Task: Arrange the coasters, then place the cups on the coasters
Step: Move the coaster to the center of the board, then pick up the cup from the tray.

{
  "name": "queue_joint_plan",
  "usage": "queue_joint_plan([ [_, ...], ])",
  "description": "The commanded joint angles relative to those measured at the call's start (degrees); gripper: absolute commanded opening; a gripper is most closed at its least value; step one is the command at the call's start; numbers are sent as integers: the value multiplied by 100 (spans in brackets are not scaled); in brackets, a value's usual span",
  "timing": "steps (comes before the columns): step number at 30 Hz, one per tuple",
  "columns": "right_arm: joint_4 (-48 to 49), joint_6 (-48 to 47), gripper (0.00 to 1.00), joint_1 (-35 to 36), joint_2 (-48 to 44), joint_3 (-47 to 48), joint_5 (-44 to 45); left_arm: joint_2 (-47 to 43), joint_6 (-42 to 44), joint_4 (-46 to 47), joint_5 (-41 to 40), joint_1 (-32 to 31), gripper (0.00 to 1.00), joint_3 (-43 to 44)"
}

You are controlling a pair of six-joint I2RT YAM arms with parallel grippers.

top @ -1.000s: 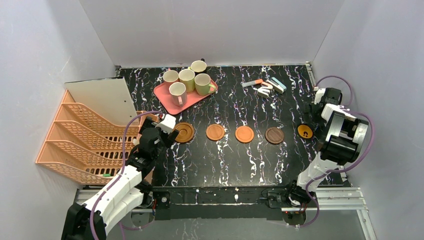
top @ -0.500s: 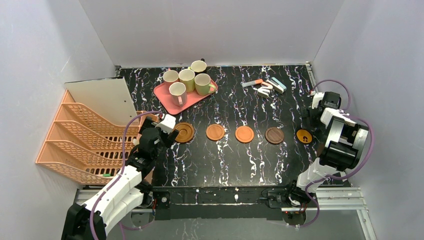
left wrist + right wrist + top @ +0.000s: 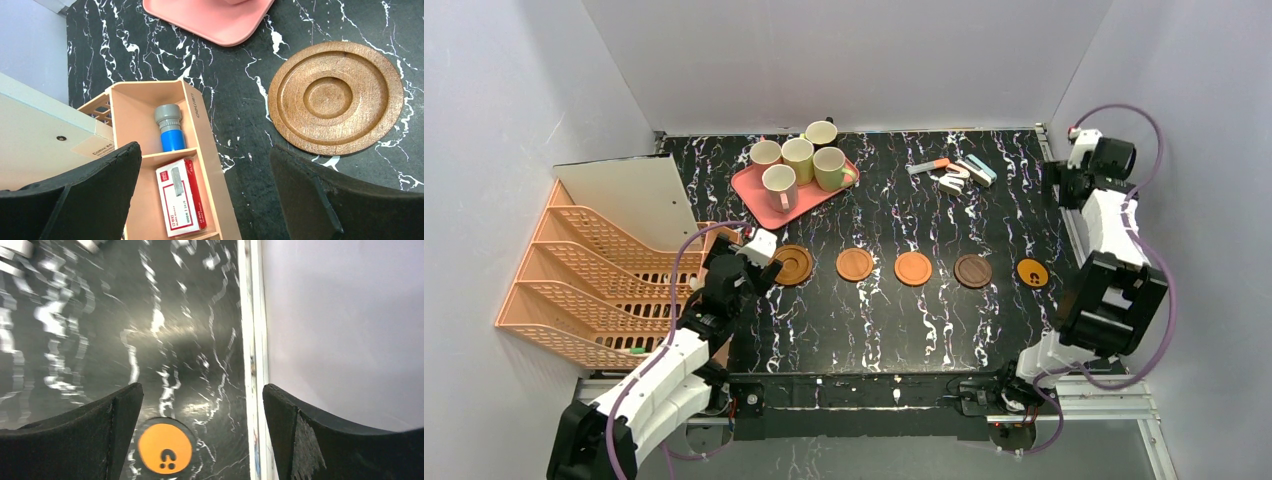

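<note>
Nearest, the left gripper [image 3: 205, 147] hangs over the table's [image 3: 864, 320] left side with jaws spread wide and empty, just beside the ringed brown coaster [image 3: 335, 97]. That one starts a row of five coasters [image 3: 913, 268] ending in a small orange coaster [image 3: 1032, 271]. Farther back, five cups [image 3: 798, 158] cluster at the pink tray [image 3: 752, 190], four on it and a fifth cup [image 3: 821, 133] at its far corner, while the right gripper [image 3: 200, 387] hovers by the far right edge, likewise wide open and holding nothing.
</note>
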Motion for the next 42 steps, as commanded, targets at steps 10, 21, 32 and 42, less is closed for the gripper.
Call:
queue_joint_plan([
  [10, -1073, 666, 99, 3094, -1519, -85, -1183, 1019, -145, -727, 206, 48, 98, 1861],
  [21, 129, 427, 99, 3468, -2064, -1241, -1435, 3363, -785, -900, 325, 0, 98, 3873],
  [32, 335, 314, 99, 3478, -2134, -1484, -1498, 4821, -1586, -1313, -152, -14, 98, 4908],
  [42, 362, 248, 99, 3481, -2206, -1536, -1444, 5209, -2027, -1236, -195, -11, 77, 4912],
])
